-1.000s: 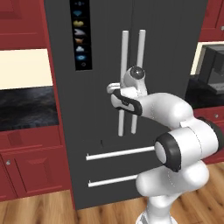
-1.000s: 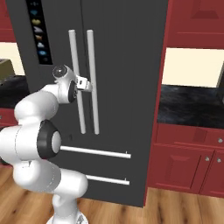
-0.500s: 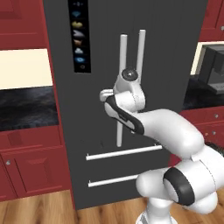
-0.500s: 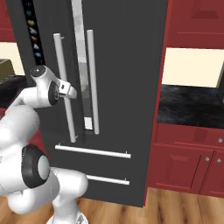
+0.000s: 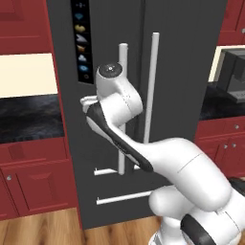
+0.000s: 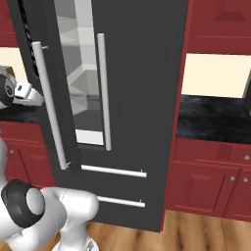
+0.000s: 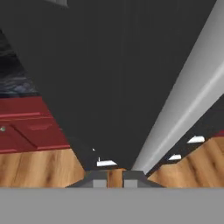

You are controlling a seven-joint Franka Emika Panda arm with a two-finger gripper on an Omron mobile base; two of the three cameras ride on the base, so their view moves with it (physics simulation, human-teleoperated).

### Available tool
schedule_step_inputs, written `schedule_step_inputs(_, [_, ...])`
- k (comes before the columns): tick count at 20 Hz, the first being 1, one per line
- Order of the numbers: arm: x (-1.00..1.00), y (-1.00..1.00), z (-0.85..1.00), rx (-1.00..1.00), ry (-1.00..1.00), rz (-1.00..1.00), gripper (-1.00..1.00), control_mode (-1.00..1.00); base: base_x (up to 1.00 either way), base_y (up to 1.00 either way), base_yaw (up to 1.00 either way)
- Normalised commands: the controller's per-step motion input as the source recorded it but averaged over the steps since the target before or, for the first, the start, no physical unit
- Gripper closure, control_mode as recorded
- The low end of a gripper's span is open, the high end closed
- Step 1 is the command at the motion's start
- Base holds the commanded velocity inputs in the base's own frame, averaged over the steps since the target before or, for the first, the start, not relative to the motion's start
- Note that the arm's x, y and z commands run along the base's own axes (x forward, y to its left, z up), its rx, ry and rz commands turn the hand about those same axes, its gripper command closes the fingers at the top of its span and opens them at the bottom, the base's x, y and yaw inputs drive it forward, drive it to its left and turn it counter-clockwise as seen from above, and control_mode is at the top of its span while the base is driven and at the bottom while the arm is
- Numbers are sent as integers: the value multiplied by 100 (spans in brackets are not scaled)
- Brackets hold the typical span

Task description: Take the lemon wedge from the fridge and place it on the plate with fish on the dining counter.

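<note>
The fridge [image 6: 142,98] stands with its left door [image 6: 49,98] swung partly outward, a strip of pale interior [image 6: 78,73] showing at 12 o'clock in the right base view; the lemon wedge cannot be made out. The tool [image 7: 115,177] has its tips close together beside the door's silver bar handle [image 7: 188,109] at 3 o'clock; whether it grips the handle is unclear

- Red base cabinets [image 6: 211,181] with small round knobs stand on both sides, under black marbled wall counters [image 6: 213,120].
- A cream wall panel [image 6: 215,76] runs between those counters and the red upper cabinets [image 6: 220,24].
- The floor [image 5: 43,229] is warm wood planking.
- A dark appliance [image 5: 233,76], perhaps a coffee machine, sits on the right-hand counter in the left base view.
</note>
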Motion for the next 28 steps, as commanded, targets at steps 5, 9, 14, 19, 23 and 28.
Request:
schedule_step_inputs(5, [-100,-63,-99,-6,-16,14,-100,-100,0,0,0])
schedule_step_inputs(9, [-99,-100,20,22,-17,14,-100,-100,0,0,0])
schedule_step_inputs(14, [-44,-100,95,34,-9,9,-100,-100,0,0,0])
schedule_step_inputs(19, [27,-99,62,36,0,18,-100,-100,0,0,0])
schedule_step_inputs(23, [86,-73,21,35,2,26,-100,-100,0,0,0])
schedule_step_inputs(28, [100,-11,0,9,24,7,-100,-100,0,0,0])
